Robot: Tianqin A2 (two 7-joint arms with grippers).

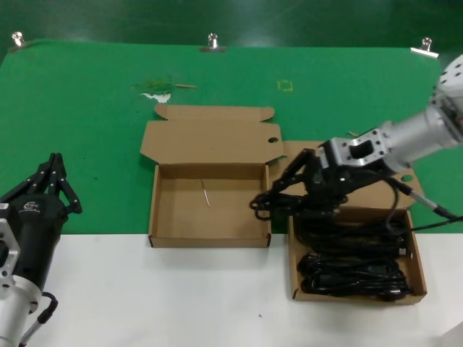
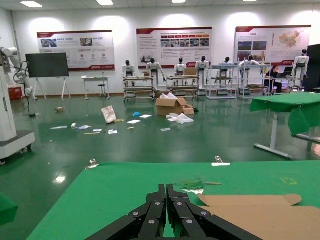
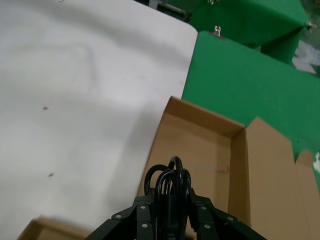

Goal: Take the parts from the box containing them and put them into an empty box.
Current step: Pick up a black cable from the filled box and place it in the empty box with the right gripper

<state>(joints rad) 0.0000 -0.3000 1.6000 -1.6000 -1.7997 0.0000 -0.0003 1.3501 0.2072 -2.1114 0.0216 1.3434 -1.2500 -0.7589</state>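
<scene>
Right claw [image 1: 283, 194] clenched on one cord coil [image 1: 269, 202], held above gap between boxes. Empty box [image 1: 210, 238] holds no cords yet. Remaining coils [image 1: 354, 271] lie in source box [image 1: 418, 275]. Left claw [image 1: 54, 177] closed, parked at counter [image 1: 181, 303] edge.

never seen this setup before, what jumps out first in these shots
The right claw grips a black power cord bundle, held between the two boxes. On the robot's right, one box holds more cords; the other box at centre holds only a thin pale sliver. The left claw waits at the far left.
</scene>
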